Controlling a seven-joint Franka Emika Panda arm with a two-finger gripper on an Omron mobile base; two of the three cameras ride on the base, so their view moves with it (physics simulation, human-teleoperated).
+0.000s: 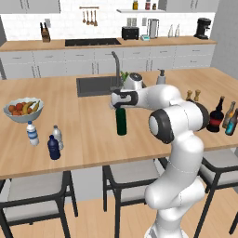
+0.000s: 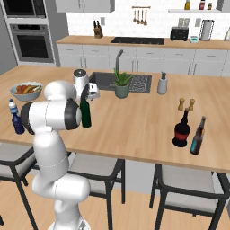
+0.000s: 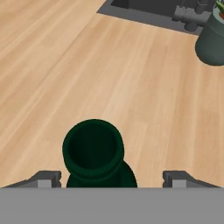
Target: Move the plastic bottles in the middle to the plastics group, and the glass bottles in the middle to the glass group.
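Gripper (image 3: pixel 107 178) spread wide astride the green wine bottle (image 3: pixel 93 151) at lower centre; squeeze squarely on the neck, lift straight, keep it upright

The wine bottle (image 1: pixel 121 122) is dark green against the pale wood-grain counter (image 1: pixel 83 139). At the left stand a clear bottle with a blue label and white cap (image 1: pixel 32 133), a navy bottle (image 1: pixel 54 148) and a greyish clear bottle (image 1: pixel 57 137). At the right, a black bottle with a red band (image 2: pixel 181 130), an amber-brown bottle (image 2: pixel 199 128) and a teal bottle (image 2: pixel 196 144). The sink (image 1: pixel 95 85) is dark grey.
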